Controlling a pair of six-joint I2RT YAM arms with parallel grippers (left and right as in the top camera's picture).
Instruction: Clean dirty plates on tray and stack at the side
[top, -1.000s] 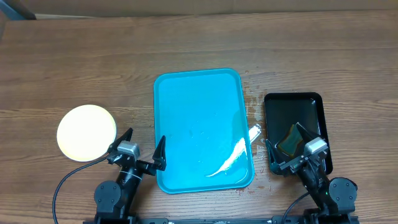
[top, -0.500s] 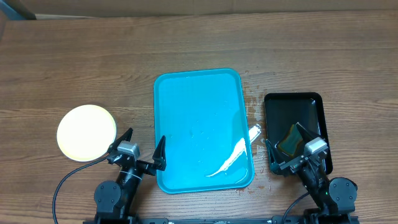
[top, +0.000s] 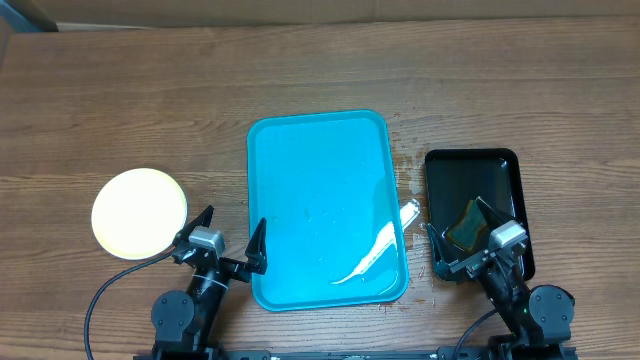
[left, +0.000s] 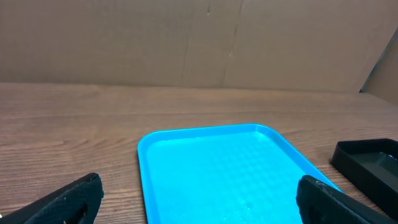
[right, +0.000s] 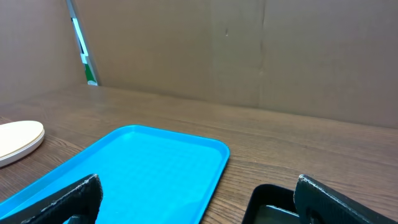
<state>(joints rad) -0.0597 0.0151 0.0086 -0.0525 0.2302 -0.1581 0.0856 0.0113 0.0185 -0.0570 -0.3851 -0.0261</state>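
Observation:
The turquoise tray (top: 325, 205) lies in the middle of the table with no plates on it, only a wet sheen near its front right. It also shows in the left wrist view (left: 217, 168) and the right wrist view (right: 137, 168). The plates (top: 139, 212) sit as one round pale yellow-white disc at the left, whose edge shows in the right wrist view (right: 18, 140); how many are stacked cannot be told. My left gripper (top: 230, 245) is open and empty at the tray's front left corner. My right gripper (top: 463, 238) is open and empty over the black tray's front part.
A smaller black tray (top: 474, 205) stands right of the turquoise tray and holds a dark olive sponge (top: 463, 224). Water drops and a bright wet patch (top: 408, 210) lie between the two trays. A cardboard wall (left: 199, 40) closes the far side.

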